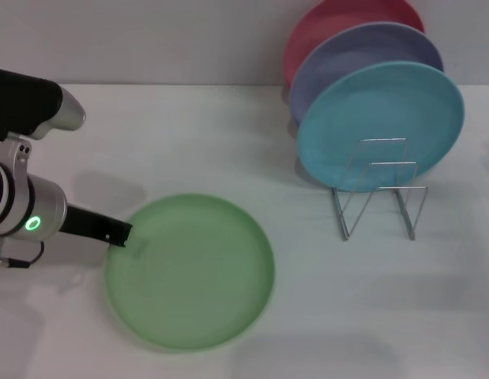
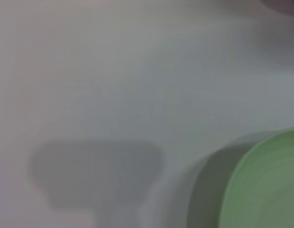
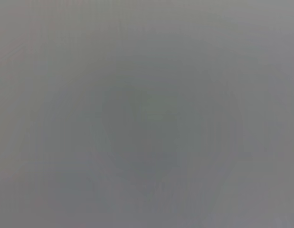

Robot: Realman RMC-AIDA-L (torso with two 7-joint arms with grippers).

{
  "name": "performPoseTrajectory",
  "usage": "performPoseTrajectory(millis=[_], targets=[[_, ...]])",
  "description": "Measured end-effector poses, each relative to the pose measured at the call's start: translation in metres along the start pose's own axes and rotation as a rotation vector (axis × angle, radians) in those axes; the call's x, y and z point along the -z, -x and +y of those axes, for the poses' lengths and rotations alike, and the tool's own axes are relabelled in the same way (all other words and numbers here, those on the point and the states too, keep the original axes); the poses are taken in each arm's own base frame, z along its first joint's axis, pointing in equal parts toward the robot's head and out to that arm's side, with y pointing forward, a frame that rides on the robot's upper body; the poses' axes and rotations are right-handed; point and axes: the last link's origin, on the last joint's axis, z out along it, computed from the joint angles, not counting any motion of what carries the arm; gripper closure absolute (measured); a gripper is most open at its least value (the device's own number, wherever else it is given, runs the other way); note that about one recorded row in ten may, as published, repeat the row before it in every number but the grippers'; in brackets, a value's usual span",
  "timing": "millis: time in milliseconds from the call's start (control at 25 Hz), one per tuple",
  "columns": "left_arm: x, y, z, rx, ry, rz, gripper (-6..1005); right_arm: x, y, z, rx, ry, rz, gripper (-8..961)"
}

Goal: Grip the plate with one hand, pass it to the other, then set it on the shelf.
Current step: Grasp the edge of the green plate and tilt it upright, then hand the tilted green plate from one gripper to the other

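The light green plate (image 1: 190, 271) lies flat on the white table, front and centre-left in the head view. Its rim also shows in the left wrist view (image 2: 265, 185). My left gripper (image 1: 122, 234), on the arm with the green ring light, has its black tip at the plate's left rim, touching or just over it. The silver wire shelf (image 1: 378, 189) stands to the right, its front loops bare. My right gripper is out of view; the right wrist view shows only plain grey.
Three plates stand upright in the back of the shelf: a turquoise one (image 1: 382, 126) in front, a lavender one (image 1: 362, 59) behind it, a pink-red one (image 1: 339, 20) at the back. White table surface (image 1: 347, 316) lies to the right of the green plate.
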Motion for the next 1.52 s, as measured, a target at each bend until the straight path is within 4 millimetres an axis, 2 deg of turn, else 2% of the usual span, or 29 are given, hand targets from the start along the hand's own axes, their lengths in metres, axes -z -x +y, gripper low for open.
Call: performPoseTrajectory(millis=[440,640,680,720,840,880,920,1040,1080,1120,1240,1280,1320,1440,1480,1520], targets=[[0.032,-0.025,-0.008,-0.032,-0.009,0.205,969,-0.008,0.008,0.007,-0.026,0.034,-0.058,119],[0.036,-0.033,-0.012,-0.057,-0.059,0.31,968,-0.023,0.017,0.019,-0.094,0.121,-0.097,120],[0.036,-0.035,-0.015,-0.063,-0.072,0.335,968,-0.037,0.023,0.033,-0.116,0.208,-0.103,120],[0.036,-0.035,-0.015,-0.063,-0.072,0.335,967,-0.037,0.023,0.033,-0.116,0.208,-0.103,120],[0.036,-0.037,-0.018,-0.069,-0.088,0.36,964,-0.064,0.035,0.06,-0.131,0.356,-0.076,120],[0.036,-0.037,-0.018,-0.068,-0.091,0.364,963,-0.088,0.044,0.082,-0.162,0.459,0.008,120],[0.036,-0.037,-0.019,-0.065,-0.093,0.368,962,-0.088,0.044,0.082,-0.162,0.459,0.008,119],[0.036,-0.037,-0.02,-0.061,-0.098,0.377,959,-0.117,0.06,0.109,-0.194,0.553,0.173,119],[0.036,-0.038,-0.022,-0.058,-0.107,0.391,958,-0.135,0.075,0.128,-0.201,0.609,0.274,119],[0.036,-0.038,-0.022,-0.058,-0.107,0.391,957,-0.135,0.075,0.128,-0.201,0.609,0.274,120],[0.038,-0.04,-0.024,-0.057,-0.12,0.415,954,-0.155,0.096,0.155,-0.197,0.697,0.415,123],[0.039,-0.04,-0.025,-0.056,-0.124,0.421,953,-0.163,0.105,0.169,-0.179,0.728,0.517,124],[0.039,-0.04,-0.025,-0.056,-0.124,0.421,952,-0.163,0.105,0.169,-0.179,0.728,0.517,124],[0.039,-0.041,-0.025,-0.055,-0.128,0.429,949,-0.176,0.11,0.188,-0.113,0.728,0.701,124],[0.039,-0.042,-0.024,-0.057,-0.128,0.435,948,-0.186,0.112,0.196,-0.072,0.704,0.795,124],[0.039,-0.042,-0.024,-0.057,-0.128,0.435,947,-0.186,0.112,0.196,-0.072,0.704,0.795,124]])
